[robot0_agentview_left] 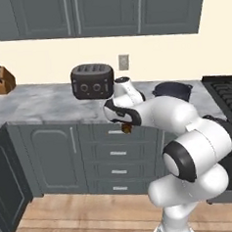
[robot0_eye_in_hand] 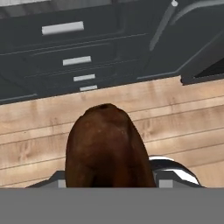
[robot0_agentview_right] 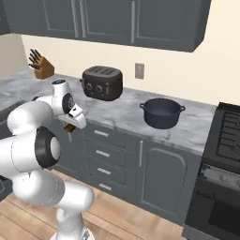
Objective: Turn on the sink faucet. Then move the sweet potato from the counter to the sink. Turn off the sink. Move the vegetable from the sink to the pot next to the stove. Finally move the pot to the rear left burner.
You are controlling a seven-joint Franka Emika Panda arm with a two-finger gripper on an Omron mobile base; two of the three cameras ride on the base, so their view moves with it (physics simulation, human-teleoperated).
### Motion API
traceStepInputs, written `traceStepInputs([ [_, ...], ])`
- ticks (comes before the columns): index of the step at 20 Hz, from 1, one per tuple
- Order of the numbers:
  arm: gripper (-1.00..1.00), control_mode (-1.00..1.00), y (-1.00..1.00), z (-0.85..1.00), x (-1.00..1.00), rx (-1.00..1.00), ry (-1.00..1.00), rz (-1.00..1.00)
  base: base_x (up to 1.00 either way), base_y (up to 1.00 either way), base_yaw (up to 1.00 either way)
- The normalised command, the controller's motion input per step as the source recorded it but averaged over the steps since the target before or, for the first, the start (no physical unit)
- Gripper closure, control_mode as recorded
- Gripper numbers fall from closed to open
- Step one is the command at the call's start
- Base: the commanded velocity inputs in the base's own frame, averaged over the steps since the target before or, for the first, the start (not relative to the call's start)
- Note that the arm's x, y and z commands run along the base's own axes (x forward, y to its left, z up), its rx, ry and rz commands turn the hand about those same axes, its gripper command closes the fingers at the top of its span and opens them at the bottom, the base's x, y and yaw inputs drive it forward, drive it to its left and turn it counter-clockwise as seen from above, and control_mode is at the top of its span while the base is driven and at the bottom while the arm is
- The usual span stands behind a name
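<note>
The gripper [robot0_agentview_left: 126,127] points down in front of the counter edge, its jaws closed part-way on the brown sweet potato [robot0_eye_in_hand: 107,146], which hangs between them over the wood floor [robot0_eye_in_hand: 175,118]. Behind and above the gripper sits the black toaster [robot0_agentview_right: 102,82] on the marble counter [robot0_agentview_right: 126,115]. The dark pot [robot0_agentview_right: 162,112] stands on the counter off to the gripper's right, beside the stove [robot0_agentview_right: 229,129]. Below are 4 drawer handles [robot0_eye_in_hand: 62,28].

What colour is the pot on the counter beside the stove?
Dark blue-grey, nearly black, inside and out. The pot shows best in the right base view.
</note>
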Motion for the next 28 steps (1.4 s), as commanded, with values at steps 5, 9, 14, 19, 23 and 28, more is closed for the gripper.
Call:
traceStepInputs([
  [5,1.0,1.0,0.0,0.0,0.0,0.0,0.0,0.0,0.0,-0.67,0.0],
  [9,1.0,1.0,0.0,0.0,0.0,0.0,0.0,0.0,0.0,-0.7,0.0],
  [14,1.0,1.0,0.0,0.0,0.0,0.0,0.0,0.0,0.0,-0.73,0.0],
  [19,1.0,1.0,0.0,0.0,0.0,0.0,0.0,0.0,0.0,-0.64,0.0],
  [23,1.0,1.0,0.0,0.0,0.0,0.0,0.0,0.0,0.0,-0.6,0.0],
  [28,1.0,1.0,0.0,0.0,0.0,0.0,0.0,0.0,0.0,-0.62,0.0],
])
